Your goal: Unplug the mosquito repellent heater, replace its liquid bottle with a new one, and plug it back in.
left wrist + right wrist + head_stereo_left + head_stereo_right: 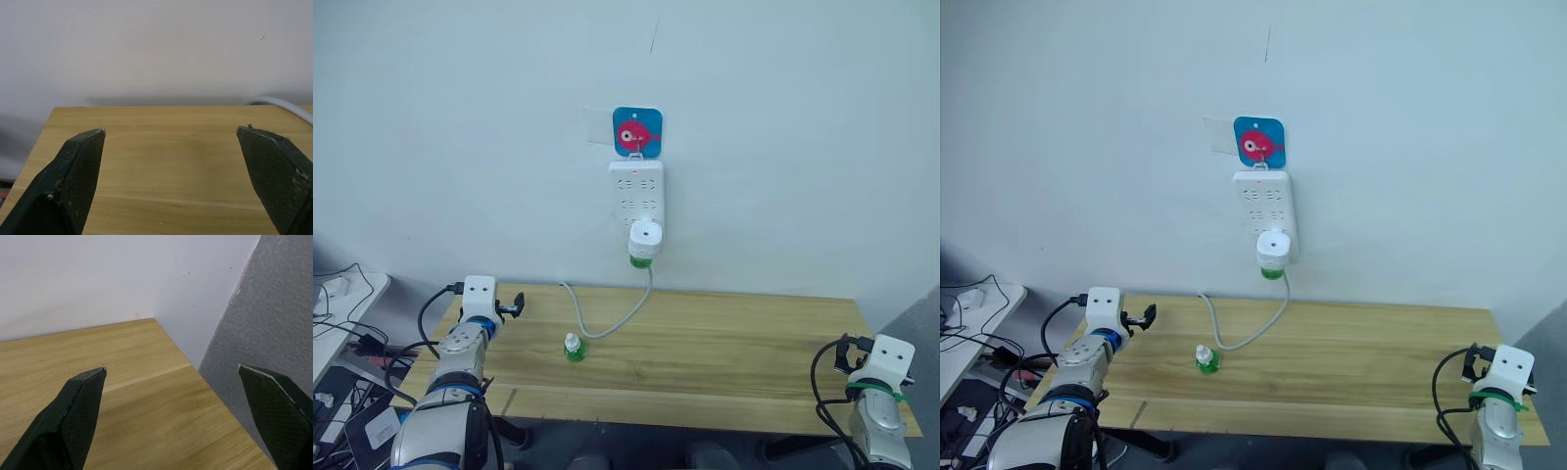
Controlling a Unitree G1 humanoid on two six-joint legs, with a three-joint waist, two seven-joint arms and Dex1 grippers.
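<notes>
Heater is sitting plugged into the bottom of the wall-hung power strip, its green bottle hanging underneath. Capped spare bottle is standing upright on the wooden table, beside the strip's cord. Left gripper is hovering over the table's left end, fingers spread, holding nothing. Right gripper is hovering over the right end, likewise spread and unladen.
</notes>
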